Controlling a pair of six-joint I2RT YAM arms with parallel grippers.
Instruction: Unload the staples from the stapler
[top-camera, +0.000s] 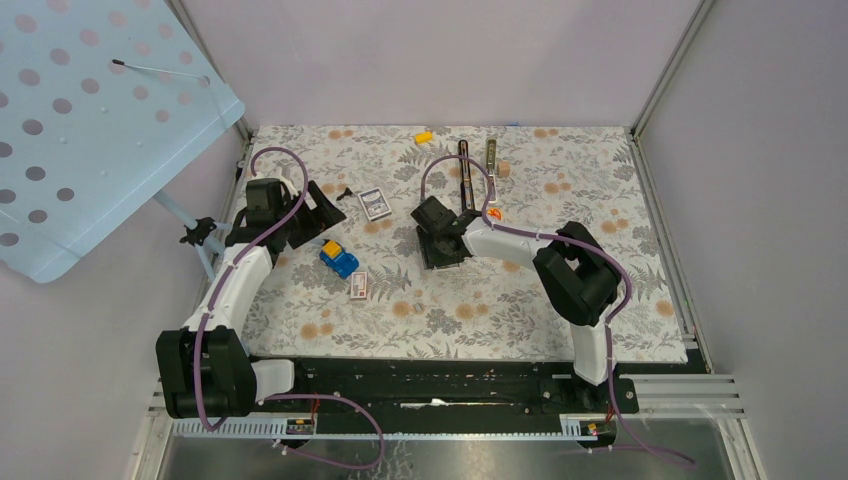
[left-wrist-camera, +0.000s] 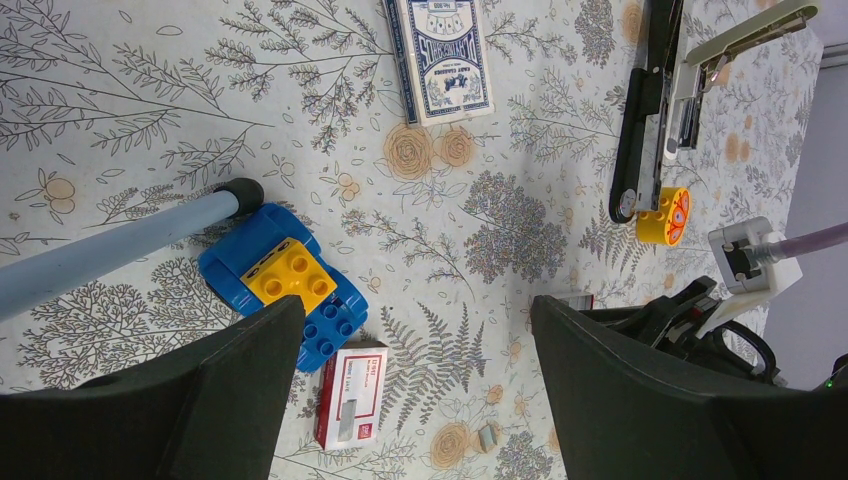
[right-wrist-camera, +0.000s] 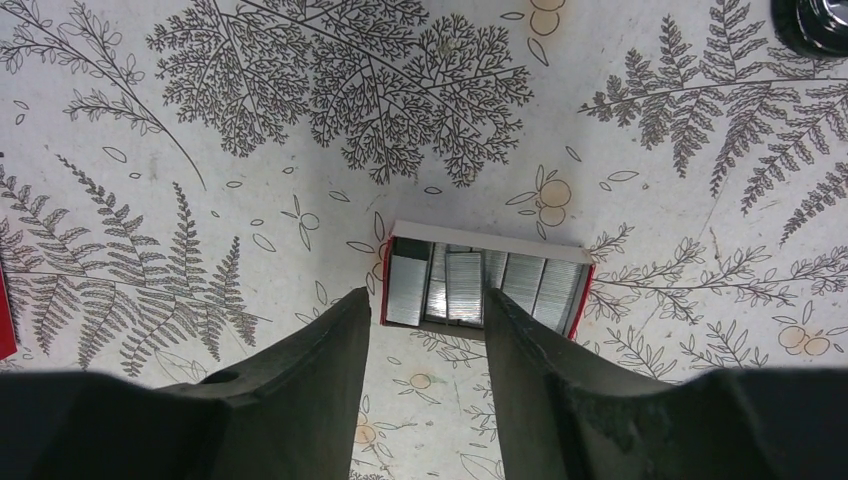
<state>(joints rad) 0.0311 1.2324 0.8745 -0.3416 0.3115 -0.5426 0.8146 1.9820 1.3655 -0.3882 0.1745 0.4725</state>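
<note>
The stapler (top-camera: 464, 172) lies opened out at the back middle of the floral mat, its silvery-olive rail (top-camera: 491, 154) beside the black body. In the left wrist view the stapler (left-wrist-camera: 643, 110) and its rail (left-wrist-camera: 745, 30) lie at the top right. My right gripper (top-camera: 437, 240) is open, its tips (right-wrist-camera: 425, 298) at the near edge of an open red-white box of staples (right-wrist-camera: 487, 280), nothing between them. My left gripper (top-camera: 312, 205) is open and empty (left-wrist-camera: 415, 320) above the mat, far left of the stapler.
An orange brick (top-camera: 494, 212) lies at the stapler's near end. A blue-yellow toy car (top-camera: 338, 258), a closed staple box (top-camera: 359, 285), a deck of cards (top-camera: 375, 203) and a yellow brick (top-camera: 424, 136) lie on the mat. A blue dotted panel (top-camera: 90, 120) overhangs at left.
</note>
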